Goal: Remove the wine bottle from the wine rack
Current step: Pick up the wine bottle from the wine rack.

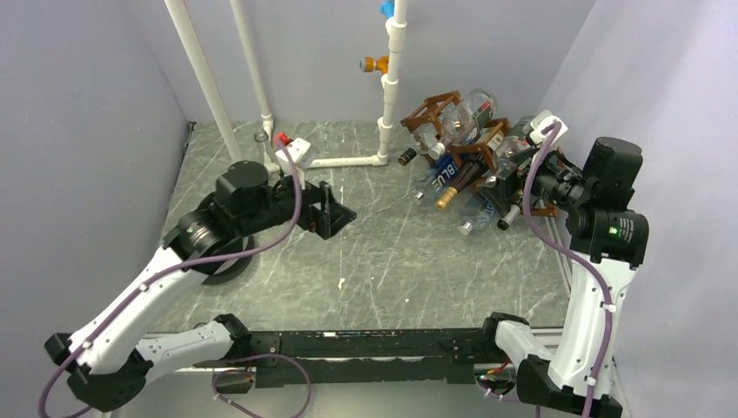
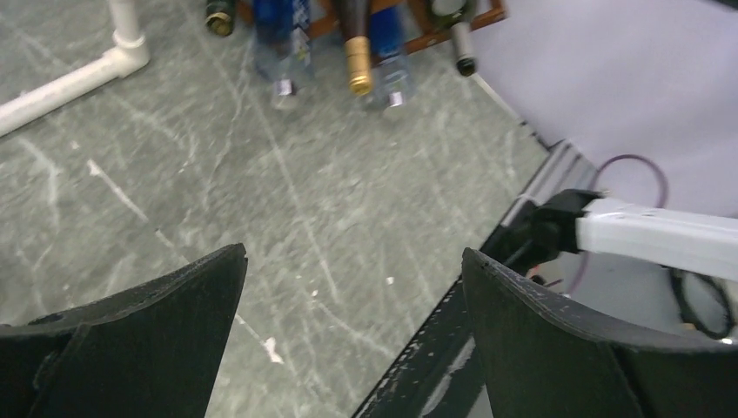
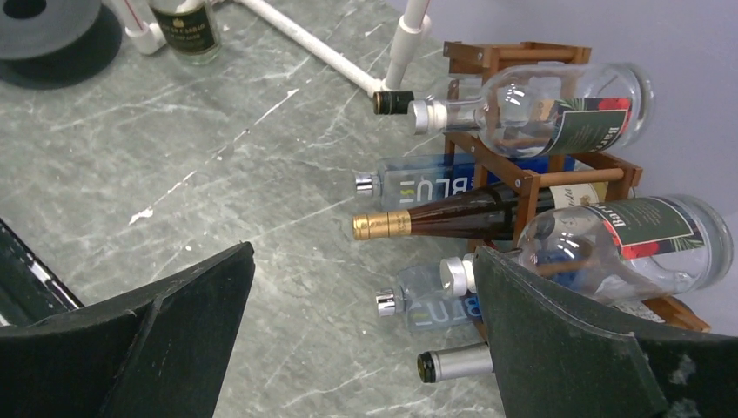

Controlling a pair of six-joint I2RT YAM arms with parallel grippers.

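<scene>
While our right gripper [image 3: 363,252] and left gripper [image 2: 352,251] both hang spread wide and empty, the gold-capped wine bottle [image 3: 452,219] lies in the wine rack [image 3: 509,52], just ahead of the right gripper and far ahead of the left.

white links [image 1: 130,300], black joints [image 1: 239,187], purple cables [image 1: 594,280], maybe led [image 1: 614,232]

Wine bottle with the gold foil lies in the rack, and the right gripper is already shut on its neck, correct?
Not shut. The right gripper is open, short of the wine bottle, which does lie in the wine rack; see the right wrist view.
</scene>
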